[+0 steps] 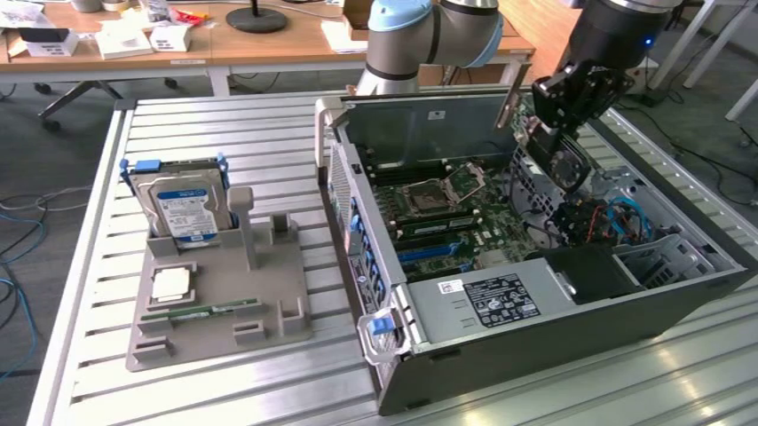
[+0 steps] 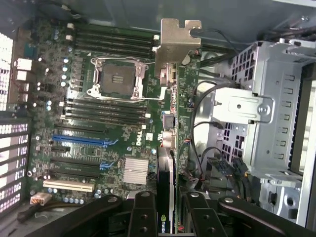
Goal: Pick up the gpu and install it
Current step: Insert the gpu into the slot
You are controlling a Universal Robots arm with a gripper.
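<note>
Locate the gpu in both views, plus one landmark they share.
Exterior view: the gpu hangs in the gripper over the open computer case, toward the exterior view's right.
Wrist view: the gpu runs edge-on out of the gripper, above the motherboard.
Shared landmark: the CPU socket.

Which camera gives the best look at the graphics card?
The exterior view: the graphics card hangs from the end effector with its dark face showing. The wrist view sees it edge-on, silver bracket farthest away.
</note>
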